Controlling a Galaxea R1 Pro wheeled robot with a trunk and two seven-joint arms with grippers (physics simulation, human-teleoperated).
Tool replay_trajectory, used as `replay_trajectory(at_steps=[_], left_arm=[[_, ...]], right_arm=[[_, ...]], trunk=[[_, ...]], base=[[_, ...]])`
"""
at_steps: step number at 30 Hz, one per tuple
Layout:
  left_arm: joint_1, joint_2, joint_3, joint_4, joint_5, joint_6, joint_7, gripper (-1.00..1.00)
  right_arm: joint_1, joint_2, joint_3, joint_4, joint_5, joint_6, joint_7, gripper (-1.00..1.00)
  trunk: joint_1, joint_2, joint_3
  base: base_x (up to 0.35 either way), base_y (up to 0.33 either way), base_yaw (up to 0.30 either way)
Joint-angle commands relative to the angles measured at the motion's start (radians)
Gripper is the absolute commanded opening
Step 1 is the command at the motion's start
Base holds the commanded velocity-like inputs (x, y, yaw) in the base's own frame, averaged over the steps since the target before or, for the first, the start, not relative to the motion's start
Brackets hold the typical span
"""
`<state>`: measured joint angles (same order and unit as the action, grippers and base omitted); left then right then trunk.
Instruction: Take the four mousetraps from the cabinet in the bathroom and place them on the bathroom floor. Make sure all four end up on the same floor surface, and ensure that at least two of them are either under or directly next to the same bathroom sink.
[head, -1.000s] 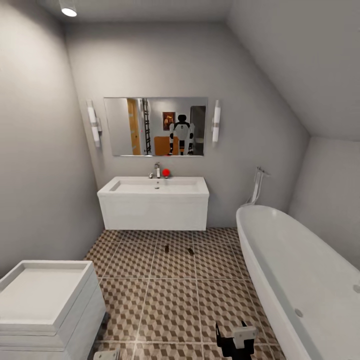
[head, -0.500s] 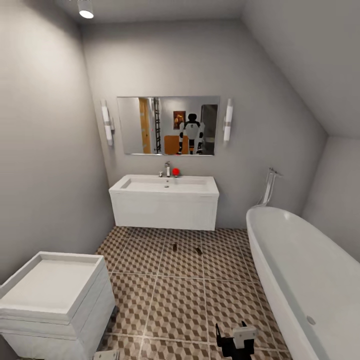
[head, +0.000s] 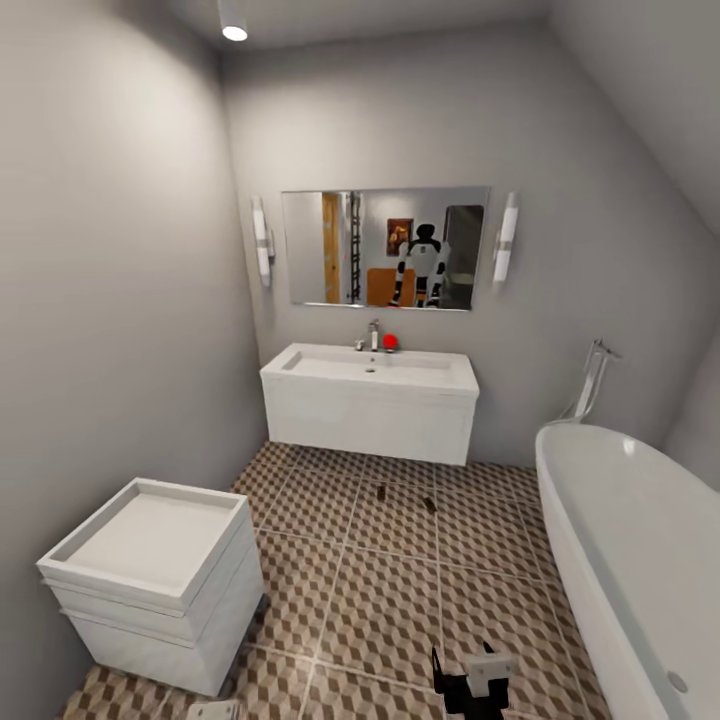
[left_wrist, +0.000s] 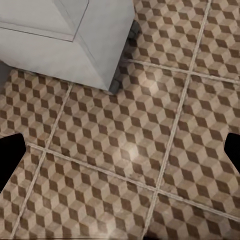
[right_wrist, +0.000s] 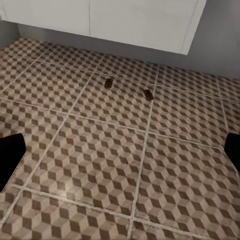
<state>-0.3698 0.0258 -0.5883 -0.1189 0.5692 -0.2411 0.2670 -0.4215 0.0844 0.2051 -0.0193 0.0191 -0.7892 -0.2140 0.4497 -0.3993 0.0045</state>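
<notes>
Two mousetraps lie on the bathroom floor (head: 400, 600) just in front of the bathroom sink (head: 372, 375): one mousetrap (head: 380, 491) (right_wrist: 108, 82) and, a little to its right, a second mousetrap (head: 429, 504) (right_wrist: 148, 93). They are small brown slabs, close together but apart. My right gripper (head: 470, 688) (right_wrist: 120, 155) hangs low at the view's near edge, open and empty, well short of the traps. At the bottom left my left gripper (head: 213, 712) (left_wrist: 120, 160) is open over bare tiles. The mirror (head: 385, 248) reflects an orange-brown cabinet behind the robot.
A low white tray-topped drawer unit (head: 155, 580) (left_wrist: 65, 30) stands against the left wall, close to my left arm. The white bathtub (head: 630, 540) runs along the right side. A red object (head: 390, 342) sits by the chrome tap. Open tiles stretch between them.
The whole head view has swung left, so the sink, tub and traps sit further right in the picture and more of the white drawer unit shows. The mousetraps and grippers look unchanged.
</notes>
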Motion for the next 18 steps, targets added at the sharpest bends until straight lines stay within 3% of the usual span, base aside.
replay_trajectory(at_steps=[1,18], left_arm=[[0.000,0.000,-0.008,-0.001,0.006,-0.001,0.005,1.00],[0.000,0.000,-0.008,0.000,0.006,-0.001,0.005,1.00]], right_arm=[[0.000,0.000,0.008,0.001,0.002,-0.001,-0.010,1.00],[0.000,0.001,0.008,0.001,0.002,-0.001,-0.010,1.00]], trunk=[[0.000,-0.001,-0.001],[0.000,-0.001,-0.011]], base=[[0.000,0.000,0.268],[0.000,0.000,0.268]])
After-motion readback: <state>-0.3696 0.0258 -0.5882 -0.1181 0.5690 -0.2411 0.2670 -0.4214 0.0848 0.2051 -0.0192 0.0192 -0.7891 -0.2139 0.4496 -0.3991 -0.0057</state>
